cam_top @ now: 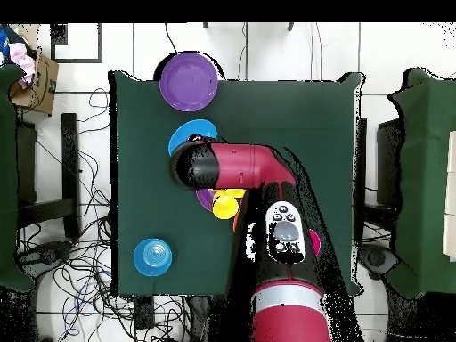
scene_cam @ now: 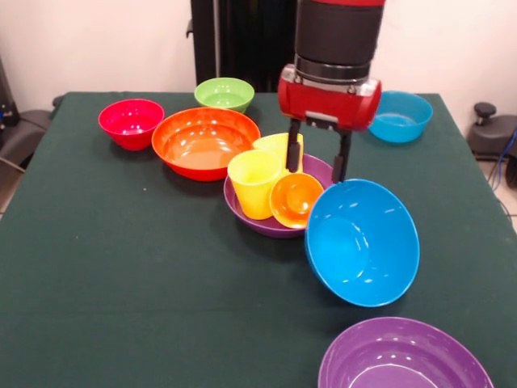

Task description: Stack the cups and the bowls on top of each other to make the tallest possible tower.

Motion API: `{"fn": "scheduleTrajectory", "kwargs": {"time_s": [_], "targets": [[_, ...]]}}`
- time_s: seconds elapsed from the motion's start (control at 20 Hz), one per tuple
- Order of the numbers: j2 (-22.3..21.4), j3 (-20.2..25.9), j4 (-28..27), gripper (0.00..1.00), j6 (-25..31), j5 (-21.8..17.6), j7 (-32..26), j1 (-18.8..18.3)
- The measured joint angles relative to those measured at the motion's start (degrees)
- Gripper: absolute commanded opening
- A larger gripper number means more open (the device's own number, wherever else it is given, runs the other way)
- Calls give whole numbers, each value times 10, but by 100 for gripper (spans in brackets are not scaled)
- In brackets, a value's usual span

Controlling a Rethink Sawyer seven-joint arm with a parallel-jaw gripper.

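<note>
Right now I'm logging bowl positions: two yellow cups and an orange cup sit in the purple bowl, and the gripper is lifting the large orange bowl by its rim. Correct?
Not quite. The front view shows the gripper at the rim of the tilted large blue bowl, not the large orange bowl, which sits flat on the table behind. The yellow cups and orange cup do sit in the purple bowl.

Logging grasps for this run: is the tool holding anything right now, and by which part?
No: the tool is open and holds nothing; one finger is at the upper rim of the large blue bowl, tilted on edge, though finger contact on the rim is not clearly visible.
</note>
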Motion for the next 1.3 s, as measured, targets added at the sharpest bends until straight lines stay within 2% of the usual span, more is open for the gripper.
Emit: {"fn": "scheduleTrajectory", "kwargs": {"time_s": [0.45,0.85,1.3], "targets": [[28,-8,4,100,-24,5,0,27],[58,-31,19,100,-25,32,0,47],[79,-47,24,100,-25,61,0,50]]}}
